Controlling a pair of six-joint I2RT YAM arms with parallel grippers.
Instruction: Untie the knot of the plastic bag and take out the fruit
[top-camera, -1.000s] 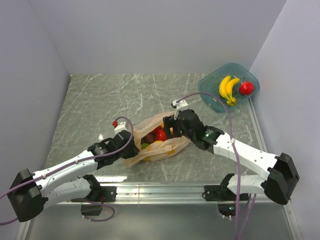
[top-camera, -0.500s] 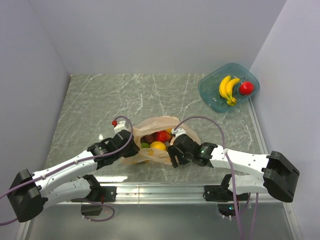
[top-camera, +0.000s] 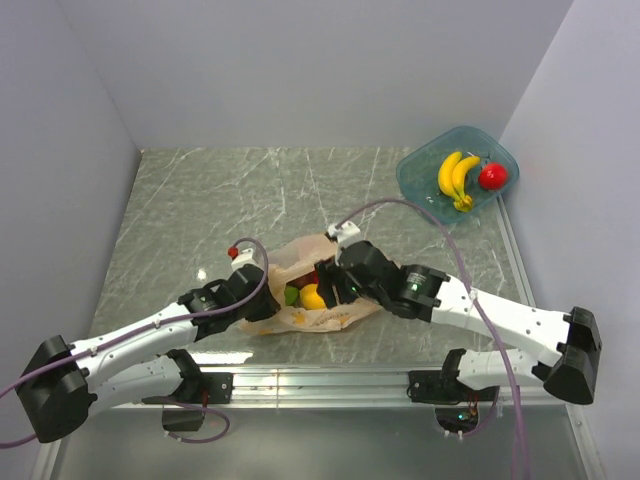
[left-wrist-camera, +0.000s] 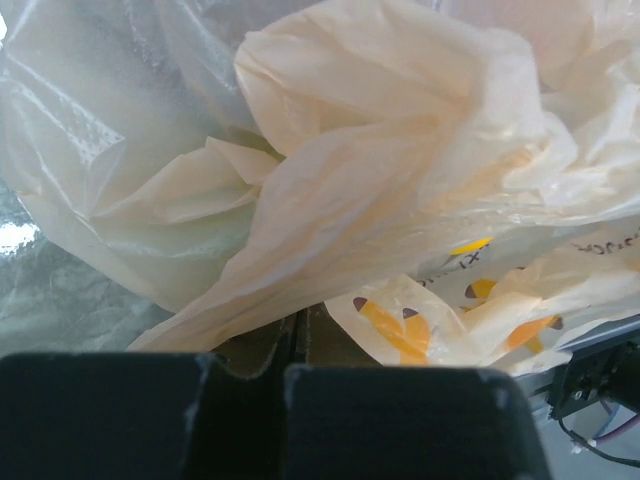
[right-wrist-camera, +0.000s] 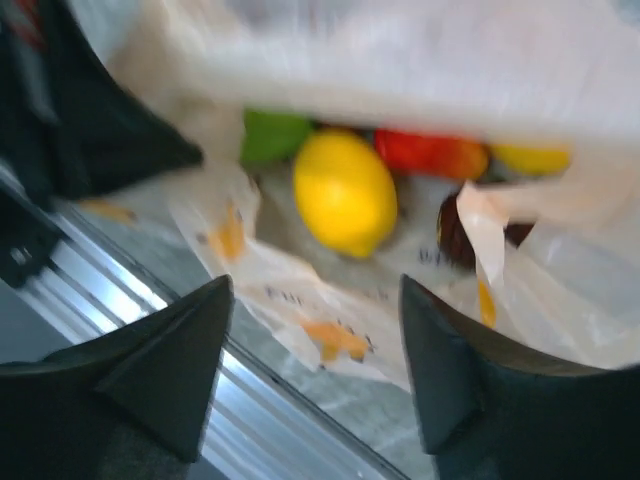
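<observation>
The plastic bag (top-camera: 338, 312) lies open-mouthed on the table's near middle, pale orange with orange marks. No knot shows. Inside are a yellow lemon (top-camera: 313, 297), a green fruit (top-camera: 291, 294) and a red fruit (top-camera: 312, 278). My left gripper (top-camera: 263, 297) is at the bag's left edge, shut on a fold of its plastic (left-wrist-camera: 300, 250). My right gripper (top-camera: 336, 285) is open and empty over the bag's mouth from the right. Its view is blurred and shows the lemon (right-wrist-camera: 345, 192), green fruit (right-wrist-camera: 272, 135), red fruit (right-wrist-camera: 430, 155) and a dark fruit (right-wrist-camera: 452, 232) beyond the fingertips (right-wrist-camera: 215, 300).
A teal clear tub (top-camera: 415, 190) stands at the far right with bananas (top-camera: 455, 178) and a red fruit (top-camera: 491, 176) in it. Grey walls close in the left, back and right. A metal rail (top-camera: 320, 378) runs along the near edge.
My right gripper swung down to the bag's near right side, then came back up over the open mouth. The bag shifted and crumpled a little. The left arm hardly moved.
</observation>
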